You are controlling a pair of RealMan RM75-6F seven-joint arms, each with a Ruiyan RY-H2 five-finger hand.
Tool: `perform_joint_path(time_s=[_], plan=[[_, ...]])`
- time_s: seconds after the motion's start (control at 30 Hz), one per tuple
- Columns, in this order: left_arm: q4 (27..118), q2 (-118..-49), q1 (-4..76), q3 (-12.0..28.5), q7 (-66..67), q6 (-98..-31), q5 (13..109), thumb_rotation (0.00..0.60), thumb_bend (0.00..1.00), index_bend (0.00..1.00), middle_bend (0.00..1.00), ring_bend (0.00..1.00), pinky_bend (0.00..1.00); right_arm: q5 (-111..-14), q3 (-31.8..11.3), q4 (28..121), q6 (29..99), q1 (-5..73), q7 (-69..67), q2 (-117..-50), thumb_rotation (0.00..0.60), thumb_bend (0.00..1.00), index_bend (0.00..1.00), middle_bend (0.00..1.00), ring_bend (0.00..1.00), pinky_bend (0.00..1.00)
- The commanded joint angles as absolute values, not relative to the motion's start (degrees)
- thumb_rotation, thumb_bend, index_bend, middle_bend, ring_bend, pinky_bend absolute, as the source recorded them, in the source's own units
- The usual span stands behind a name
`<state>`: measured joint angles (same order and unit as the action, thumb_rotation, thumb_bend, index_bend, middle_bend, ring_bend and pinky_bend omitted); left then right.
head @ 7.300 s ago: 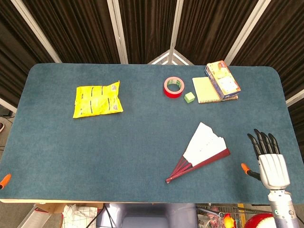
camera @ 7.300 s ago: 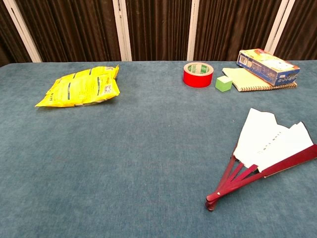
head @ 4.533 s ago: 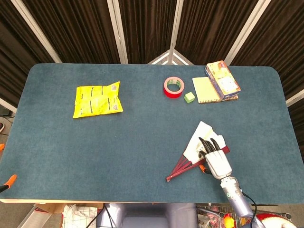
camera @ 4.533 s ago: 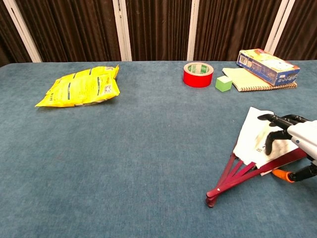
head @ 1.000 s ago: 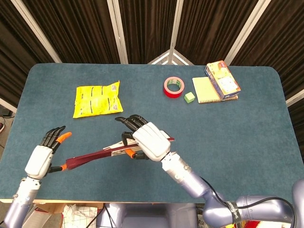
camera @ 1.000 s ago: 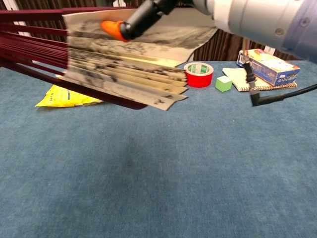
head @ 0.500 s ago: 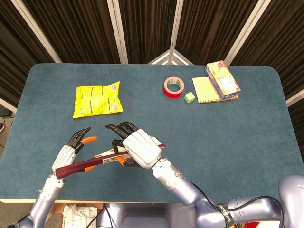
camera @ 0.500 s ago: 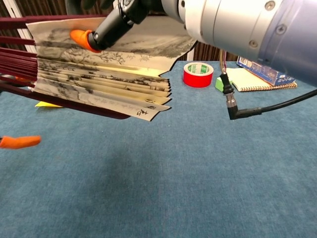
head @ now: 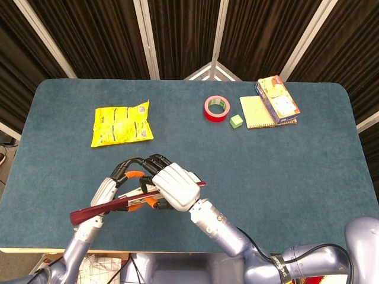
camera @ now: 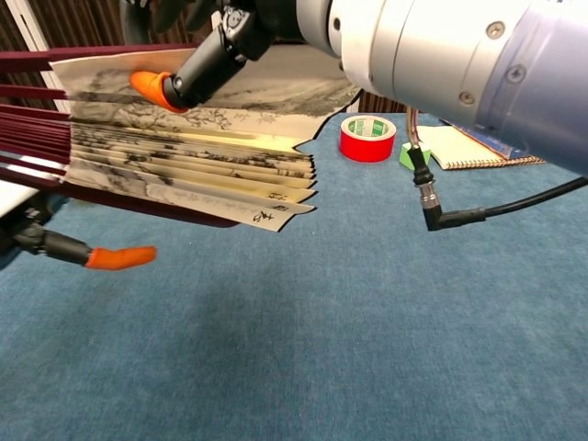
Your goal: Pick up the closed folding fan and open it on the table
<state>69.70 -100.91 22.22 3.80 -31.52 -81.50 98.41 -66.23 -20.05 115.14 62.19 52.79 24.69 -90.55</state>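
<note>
The folding fan is held in the air over the table's front left, partly spread. In the chest view the fan shows dark red ribs and painted paper folds, filling the upper left. My right hand grips it near the paper end, and in the chest view this right hand presses its orange-tipped thumb on the top fold. My left hand is under the ribs, lower than the right one. In the chest view the left hand's thumb hangs below the fan, apart from it.
A yellow snack bag lies at the back left. Red tape, a green cube, a notebook and a box sit at the back right. A black cable hangs from my right forearm.
My left hand has come in from the left under the fan's ribs, still well below the right hand. The fan has tilted slightly and stays partly spread in the right hand.
</note>
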Motion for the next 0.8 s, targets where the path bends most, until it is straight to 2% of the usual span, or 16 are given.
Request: perform_joint_path(time_s=[0.03,0.2,0.33,0.6,0.8], plan=[[68.1,-102.9,23.3,3.9,-32.4,-81.7,98.8,0.6,0.31,0.32,0.03,0.0,0.05,-66.3,-20.0,115.4,62.4,52.8,24.7,-90.4,0.6,0.48,0.83,0.16,0.21,0.17],[66.1,-105.1,24.2,4.1,-32.7,-82.1,98.7,0.6,0.43,0.4,0.09,0.0,0.1,-66.2,-19.9,115.8,62.9,52.6,24.5,-89.9,0.6,0.48,0.83,0.16,0.21,0.17],[64.8,-106.1,24.4,4.1,-32.2,-82.1,97.9,0.6,0.51,0.49,0.18,0.0,0.12,-66.3,-19.7,116.1,63.1,52.3,24.0,-89.3,0.6,0.48,0.83,0.16,0.21,0.17],[61.9,-105.9,24.0,4.3,-31.2,-83.0,96.3,0.6,0.59,0.56,0.23,0.0,0.14,-66.3,-20.1,116.5,64.0,51.5,22.6,-87.3,0.6,0.48,0.83,0.16,0.21,0.18],[59.2,-105.7,24.4,5.9,-31.5,-83.5,94.7,0.6,0.61,0.57,0.25,0.0,0.15,-66.0,-20.1,116.0,64.2,50.4,20.8,-85.1,0.6,0.49,0.84,0.16,0.21,0.18]])
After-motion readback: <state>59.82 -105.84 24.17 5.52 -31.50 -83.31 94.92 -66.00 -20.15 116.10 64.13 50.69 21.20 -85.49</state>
